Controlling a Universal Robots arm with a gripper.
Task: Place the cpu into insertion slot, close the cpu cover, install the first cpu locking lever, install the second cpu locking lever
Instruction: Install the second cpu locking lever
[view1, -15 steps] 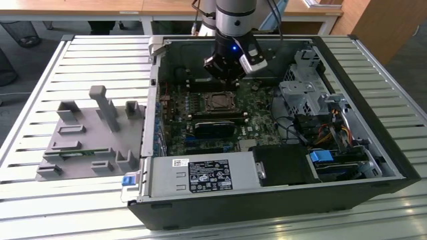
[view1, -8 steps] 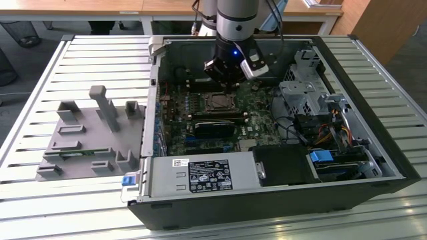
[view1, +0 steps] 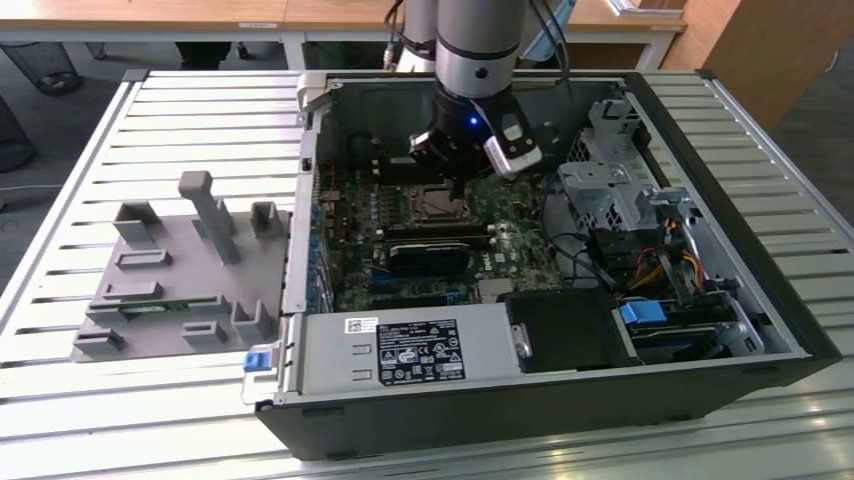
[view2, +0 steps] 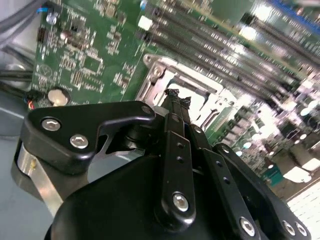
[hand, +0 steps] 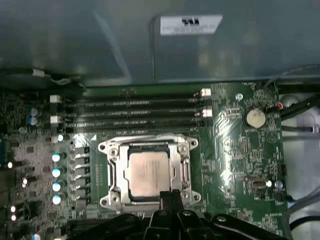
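Note:
The cpu (hand: 149, 171), a square chip with a dull silver face, lies flat in the insertion slot (view1: 434, 203) on the green board. The silvery cpu cover (hand: 114, 170) lies down around it, and the chip's face shows through its square cut-out. A thin metal lever (hand: 150, 137) runs along the socket edge beside the memory slots. My gripper (hand: 169, 196) hangs just above the socket's edge. Its black fingers (view2: 175, 97) are pressed together with nothing between them. In the exterior view the gripper (view1: 459, 190) stands straight over the socket.
The board sits inside an open black computer case (view1: 534, 410) on a slatted metal table. Long black memory slots (hand: 135, 107), a coin battery (hand: 255, 117), a drive cage (view1: 614, 190) and the power supply (view1: 400, 350) surround the socket. A grey fixture (view1: 174, 270) stands at the exterior view's left.

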